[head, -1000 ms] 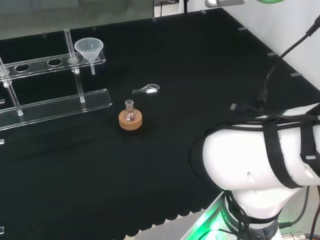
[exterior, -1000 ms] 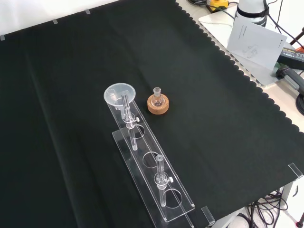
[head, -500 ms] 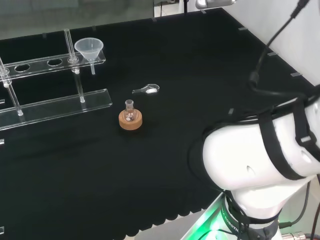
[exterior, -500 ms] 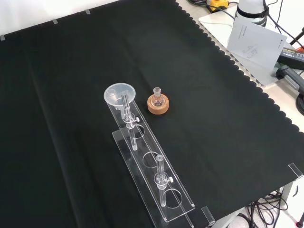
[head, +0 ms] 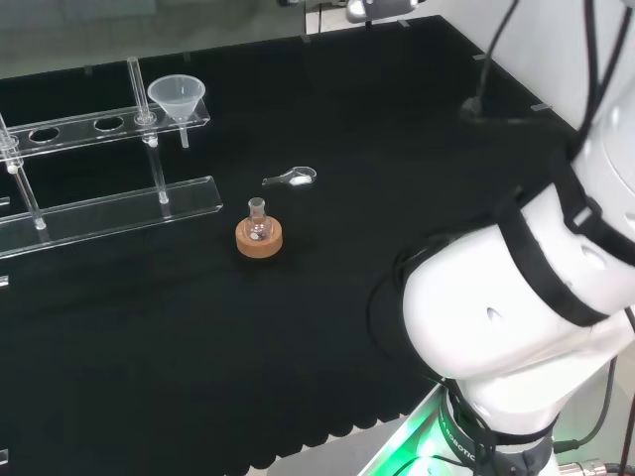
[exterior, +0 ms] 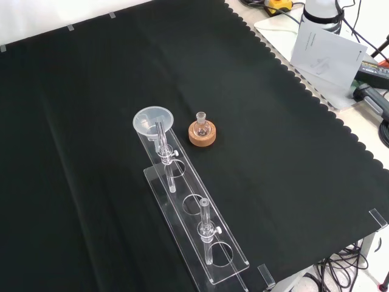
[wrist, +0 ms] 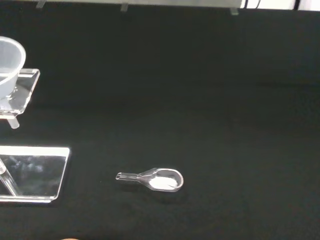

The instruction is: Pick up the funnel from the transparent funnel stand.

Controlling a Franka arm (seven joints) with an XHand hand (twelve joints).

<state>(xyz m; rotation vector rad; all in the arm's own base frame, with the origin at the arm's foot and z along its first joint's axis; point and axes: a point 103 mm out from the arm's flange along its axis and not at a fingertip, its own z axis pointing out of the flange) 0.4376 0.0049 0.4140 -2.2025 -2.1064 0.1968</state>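
Note:
A clear funnel [head: 177, 97] sits upright in the end hole of the transparent funnel stand [head: 74, 126], at the far left of the head view. The front view has the funnel [exterior: 152, 120] at the stand's far end, its stem hanging through the upper shelf above the base [exterior: 182, 210]. In the wrist view the funnel's rim [wrist: 9, 67] stands above the shelf end [wrist: 26, 92]. The arm's white links [head: 516, 297] stand at the head view's right, well away from the stand.
A small flask on a cork ring [head: 259, 236] stands near the stand's end, also in the front view [exterior: 202, 132]. A clear spoon with white powder [head: 293, 178] lies on the cloth beyond the flask in the head view. Papers and cables lie past the cloth's scalloped edge [exterior: 328, 55].
In the head view the arm's white links have risen and turned, and the cables have shifted up. Funnel, stand, flask and spoon have not moved.

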